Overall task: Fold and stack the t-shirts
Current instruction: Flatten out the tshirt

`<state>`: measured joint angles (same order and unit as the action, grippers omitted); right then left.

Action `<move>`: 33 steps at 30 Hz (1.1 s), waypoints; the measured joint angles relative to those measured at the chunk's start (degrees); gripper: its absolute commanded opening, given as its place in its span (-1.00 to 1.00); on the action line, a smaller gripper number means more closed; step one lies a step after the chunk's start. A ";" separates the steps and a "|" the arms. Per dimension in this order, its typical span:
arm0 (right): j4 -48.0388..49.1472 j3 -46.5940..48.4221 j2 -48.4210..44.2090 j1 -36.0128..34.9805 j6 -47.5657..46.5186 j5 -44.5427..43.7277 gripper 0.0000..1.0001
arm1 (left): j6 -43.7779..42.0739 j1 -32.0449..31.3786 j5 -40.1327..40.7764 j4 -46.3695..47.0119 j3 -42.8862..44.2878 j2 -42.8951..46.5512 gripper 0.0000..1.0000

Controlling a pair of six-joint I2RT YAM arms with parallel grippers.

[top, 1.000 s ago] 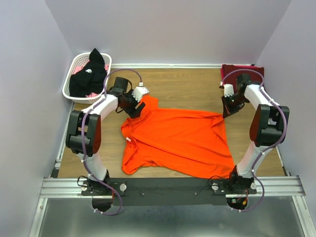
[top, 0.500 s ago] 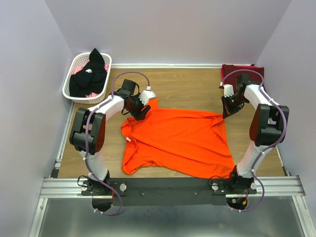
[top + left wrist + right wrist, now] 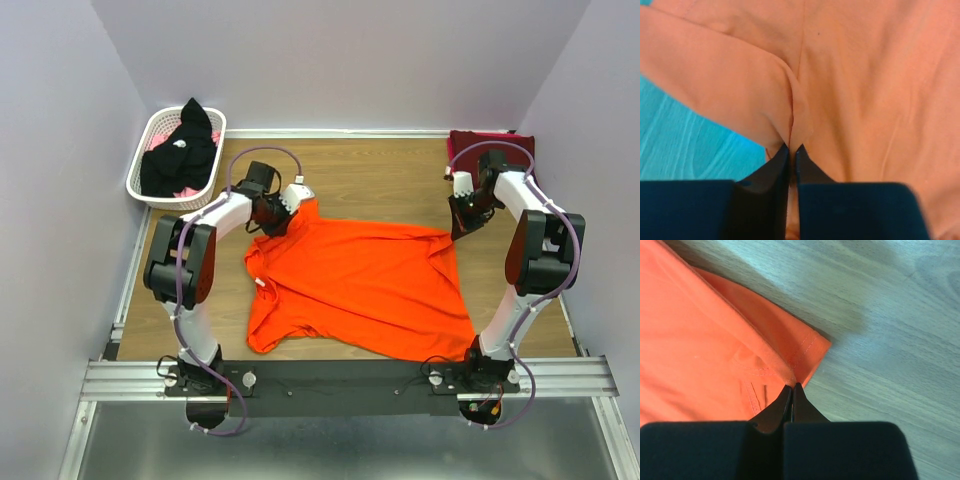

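Orange t-shirt (image 3: 360,280) pinched at both far corners.
Left gripper (image 3: 791,150) clamped on a fold by the sleeve; right gripper (image 3: 791,387) clenched on a hem corner. Shirt lies flat between them, long axis hand to hand: collar end toward the left, hem toward the right (body trails nearward of both grips).

No text, label, brand, number or sign can be read in any view. The black t-shirt (image 3: 172,160) lying in the white slotted basket (image 3: 137,170) carries a small white mark, too small to make out. The orange t-shirt (image 3: 360,280), seen close from both wrist views, shows only plain cloth and stitched seams.
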<state>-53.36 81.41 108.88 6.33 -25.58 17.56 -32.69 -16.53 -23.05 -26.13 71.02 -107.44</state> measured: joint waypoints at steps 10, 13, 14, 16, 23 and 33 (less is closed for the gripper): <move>-0.31 0.11 0.07 -0.13 0.04 0.61 -0.99 | 0.90 16.04 0.50 -1.11 -2.21 7.61 -0.13; -0.37 0.55 0.26 -0.31 0.02 0.70 -0.99 | 1.86 18.49 1.46 -1.38 -2.19 5.81 0.26; -0.37 0.68 0.26 -0.24 0.02 0.72 -0.99 | 2.10 19.32 1.68 -1.49 -2.25 5.29 0.27; -0.37 0.94 0.26 -0.20 0.02 0.72 -0.99 | 1.88 19.91 1.64 -1.73 -2.82 5.38 0.28; -0.87 2.03 0.66 -0.22 0.02 0.70 -0.99 | 1.51 18.86 1.60 -1.77 -9.62 12.24 0.27; -1.81 14.64 8.04 -0.22 1.92 1.01 -0.24 | 0.98 12.94 3.06 -1.01 -15.54 19.45 0.26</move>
<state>-55.18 96.05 116.92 6.11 -23.66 18.57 -31.70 -3.60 -19.99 -27.14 55.48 -87.99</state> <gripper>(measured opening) 0.293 0.634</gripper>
